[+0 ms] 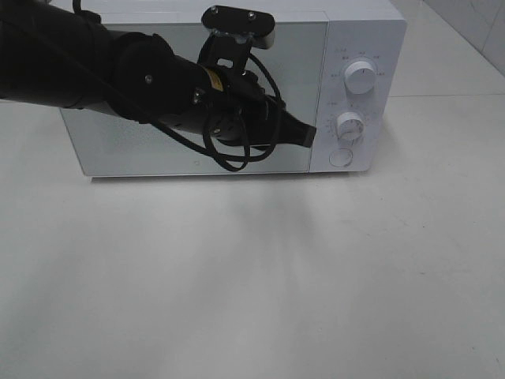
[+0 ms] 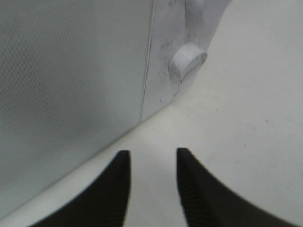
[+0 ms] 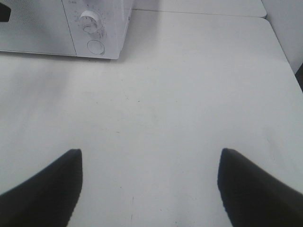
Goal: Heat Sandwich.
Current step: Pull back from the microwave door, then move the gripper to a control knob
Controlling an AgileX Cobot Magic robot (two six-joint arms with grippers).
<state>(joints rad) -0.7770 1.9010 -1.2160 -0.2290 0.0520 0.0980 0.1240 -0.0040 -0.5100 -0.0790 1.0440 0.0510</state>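
Observation:
The sandwich is out of view. The white microwave [image 1: 371,39] stands at the back of the table with its door [image 1: 110,146] closed. My left gripper [image 1: 306,134] is in front of the door's right edge, beside the control panel. In the left wrist view the left gripper [image 2: 153,152] stands open by a narrow gap with nothing between its fingers, close to the door [image 2: 71,85] and the lower knob [image 2: 188,62]. My right gripper [image 3: 151,151] is wide open and empty above bare table, some way from the microwave [image 3: 47,28].
The control panel carries an upper knob [image 1: 360,76], a lower knob [image 1: 349,125] and a round button [image 1: 341,157]. The white table [image 1: 252,276] stretches in front of the microwave. The left arm's black body crosses the upper left of the door.

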